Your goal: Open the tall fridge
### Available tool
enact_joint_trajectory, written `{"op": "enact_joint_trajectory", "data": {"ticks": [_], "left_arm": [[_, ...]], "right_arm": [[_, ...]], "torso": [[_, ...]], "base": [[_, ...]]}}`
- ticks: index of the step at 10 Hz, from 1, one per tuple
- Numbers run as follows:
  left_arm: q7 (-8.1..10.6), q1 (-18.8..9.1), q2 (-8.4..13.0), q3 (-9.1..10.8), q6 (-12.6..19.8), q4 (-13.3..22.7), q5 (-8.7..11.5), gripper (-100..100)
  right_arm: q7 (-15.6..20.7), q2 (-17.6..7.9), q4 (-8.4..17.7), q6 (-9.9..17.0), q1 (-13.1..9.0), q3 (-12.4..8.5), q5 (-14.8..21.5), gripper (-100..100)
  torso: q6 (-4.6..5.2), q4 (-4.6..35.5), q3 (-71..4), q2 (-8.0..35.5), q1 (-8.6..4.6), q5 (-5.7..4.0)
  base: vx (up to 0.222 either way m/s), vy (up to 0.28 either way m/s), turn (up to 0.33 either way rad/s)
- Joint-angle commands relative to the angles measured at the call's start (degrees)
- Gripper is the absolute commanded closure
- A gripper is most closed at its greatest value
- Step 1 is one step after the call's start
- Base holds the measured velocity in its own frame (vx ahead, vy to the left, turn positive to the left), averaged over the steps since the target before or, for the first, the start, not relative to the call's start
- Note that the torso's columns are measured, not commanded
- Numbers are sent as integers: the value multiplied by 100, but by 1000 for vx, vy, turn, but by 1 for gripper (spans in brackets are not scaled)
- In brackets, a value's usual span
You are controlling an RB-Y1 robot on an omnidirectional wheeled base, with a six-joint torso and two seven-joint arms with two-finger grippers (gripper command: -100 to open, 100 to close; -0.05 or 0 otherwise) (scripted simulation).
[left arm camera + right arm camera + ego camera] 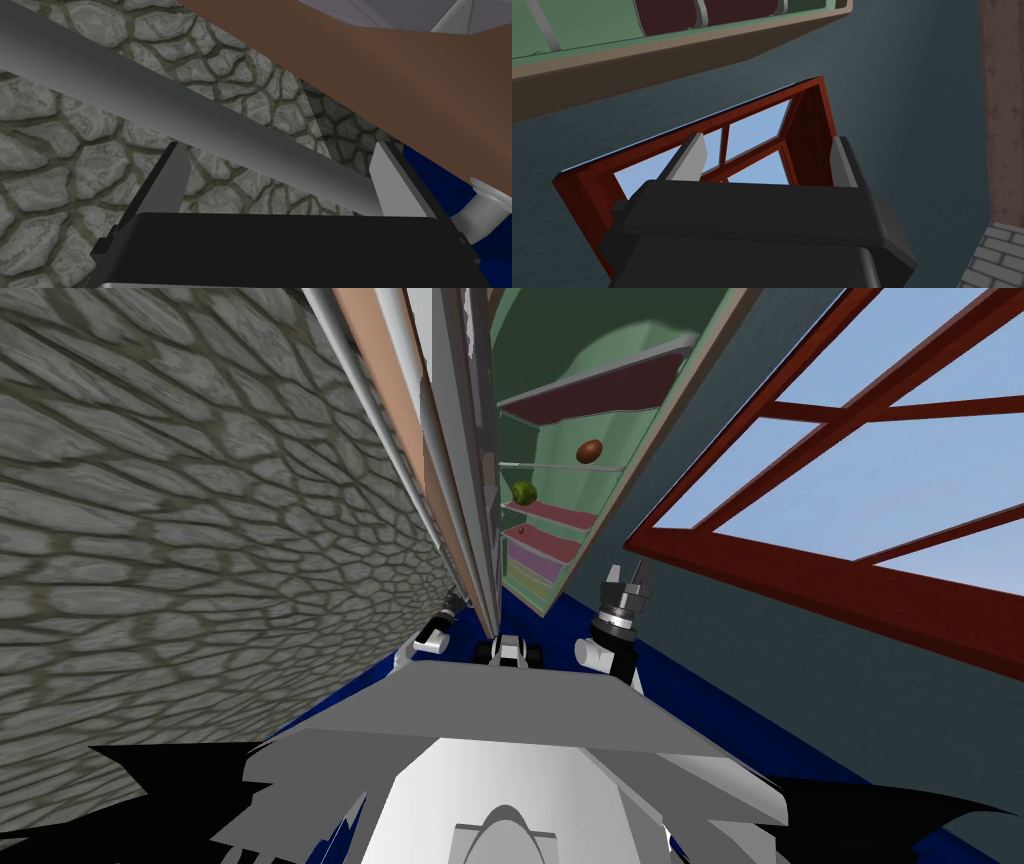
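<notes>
The tall fridge stands open, and its green inside [600, 378] shows dark red shelves holding a brown oval thing [590, 451] and a green round thing [524, 493]. Its door [455, 438] is swung out and seen edge-on straight ahead. My left gripper [452, 606] is low at the door's outer side. In the left wrist view the left gripper [278, 146] is open, with the long grey handle bar [150, 95] running slantwise between its fingers, beside the door's brown face [400, 75]. My right gripper [626, 578] is raised to the right of the fridge, open and empty.
A grey stone wall [150, 488] runs close along the door's outer side. To the right, a dark teal wall [780, 638] holds a red-framed window [850, 488]. Blue floor [680, 688] lies beneath the fridge and my arms.
</notes>
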Motion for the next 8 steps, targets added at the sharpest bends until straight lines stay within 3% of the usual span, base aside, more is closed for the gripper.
{"op": "enact_joint_trajectory", "data": {"ticks": [1,8], "left_arm": [[154,-40,189,-2,348,-256,31,-100],[491,-94,636,-17,1271,-795,96,-100]], "right_arm": [[0,0,0,0,0,0,0,0],[0,0,0,0,0,0,0,0]], "torso": [[3,2,3,3,0,0],[0,4,8,13,-4,-2]], "base": [[-20,6,-33],[-15,7,-35]]}}
